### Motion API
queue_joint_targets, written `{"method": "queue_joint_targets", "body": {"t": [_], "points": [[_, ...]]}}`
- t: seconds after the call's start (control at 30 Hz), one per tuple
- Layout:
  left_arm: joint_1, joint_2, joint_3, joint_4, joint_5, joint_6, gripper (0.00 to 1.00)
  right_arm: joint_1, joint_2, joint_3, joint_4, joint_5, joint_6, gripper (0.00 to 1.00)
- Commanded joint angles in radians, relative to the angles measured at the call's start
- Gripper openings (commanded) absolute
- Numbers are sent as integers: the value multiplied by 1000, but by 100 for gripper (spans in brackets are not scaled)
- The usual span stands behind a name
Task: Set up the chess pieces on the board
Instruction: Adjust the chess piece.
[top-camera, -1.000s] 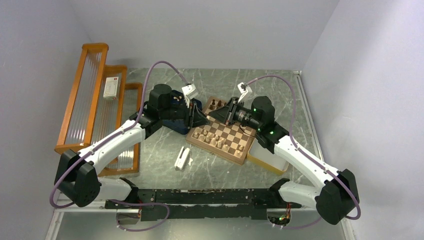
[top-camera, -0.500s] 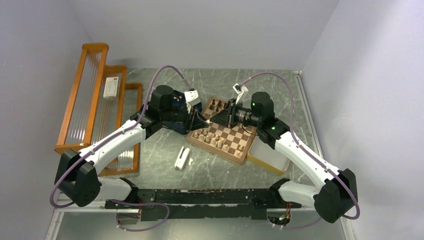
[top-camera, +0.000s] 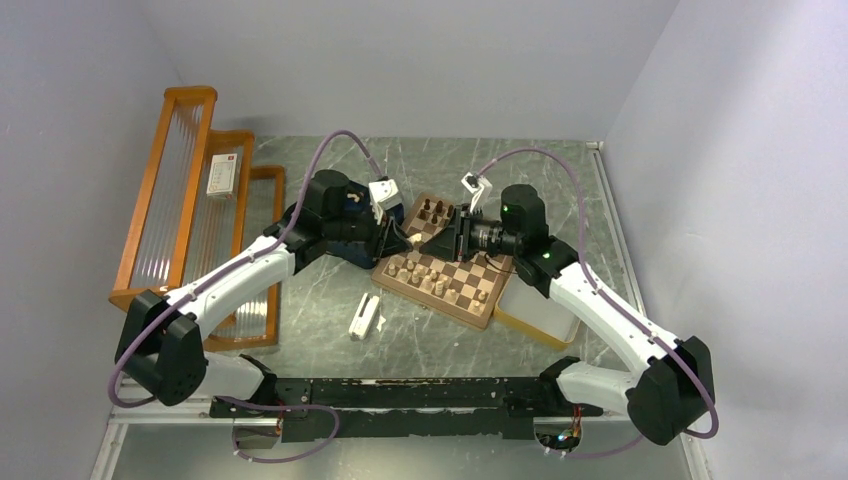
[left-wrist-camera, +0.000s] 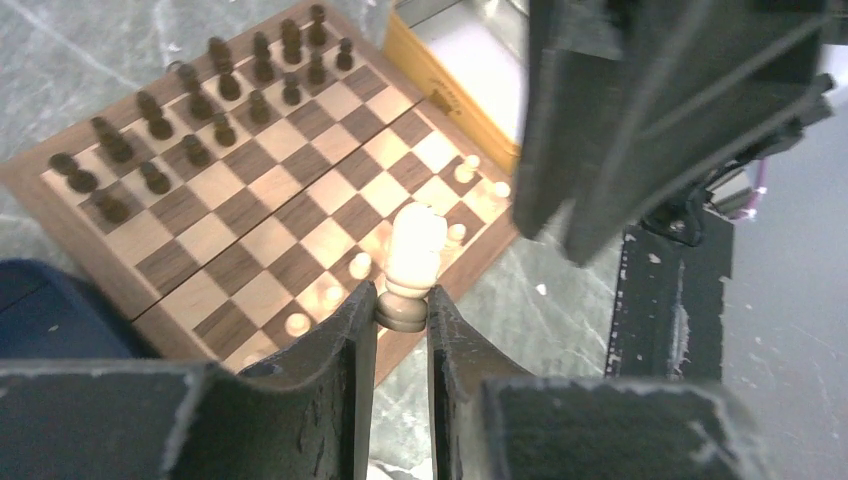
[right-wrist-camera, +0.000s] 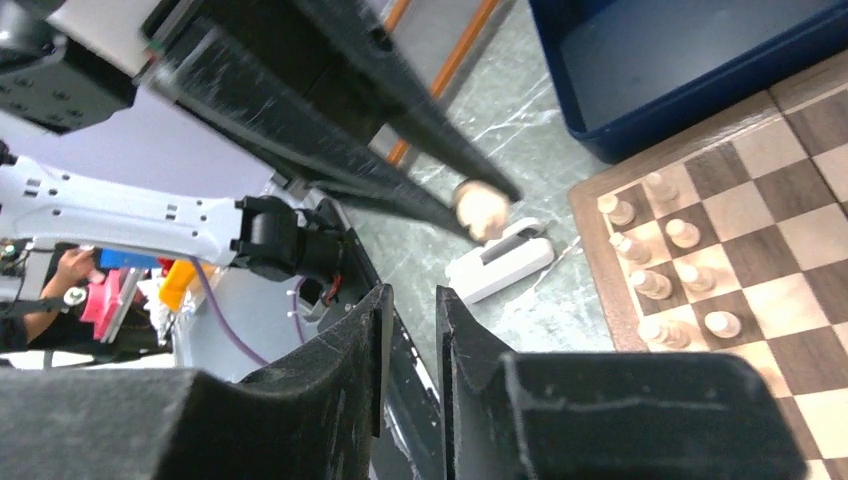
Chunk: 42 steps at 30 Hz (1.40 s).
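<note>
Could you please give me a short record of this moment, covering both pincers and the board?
left pincer: shut on a pale chess piece, gripped at its base
right pincer: narrowly open, nothing held
board: dark pieces in two rows on one side, pale pieces standing on the opposite side
blue tray: beside the board

3 pale lavender walls (top-camera: 400, 60) stood behind and to either side of the left claw (top-camera: 410, 240). A grey-green marbled tabletop (top-camera: 320, 290) lay beneath it, an orange slatted rack (top-camera: 180, 190) well to its left, under even light.
</note>
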Motion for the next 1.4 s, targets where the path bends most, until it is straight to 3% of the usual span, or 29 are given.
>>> {"method": "queue_joint_targets", "body": {"t": [0.0, 0.13, 0.4, 0.8, 1.23, 1.37], "points": [[19, 20, 22, 2, -57, 39, 5, 3, 4, 2, 0, -85, 15, 27], [20, 22, 18, 4, -45, 40, 5, 3, 20, 4, 3, -70, 23, 36], [19, 8, 3, 20, 3, 48, 5, 0, 52, 39, -34, 32, -18, 41], [16, -7, -25, 55, 81, 54, 5, -10, 116, 58, 37, -7, 17, 47], [8, -5, -27, 46, 96, 74, 5, -15, 147, 59, 70, -35, 32, 25], [7, -1, -26, 47, 91, 70, 5, -14, 146, 44, 70, -43, 31, 10]]}}
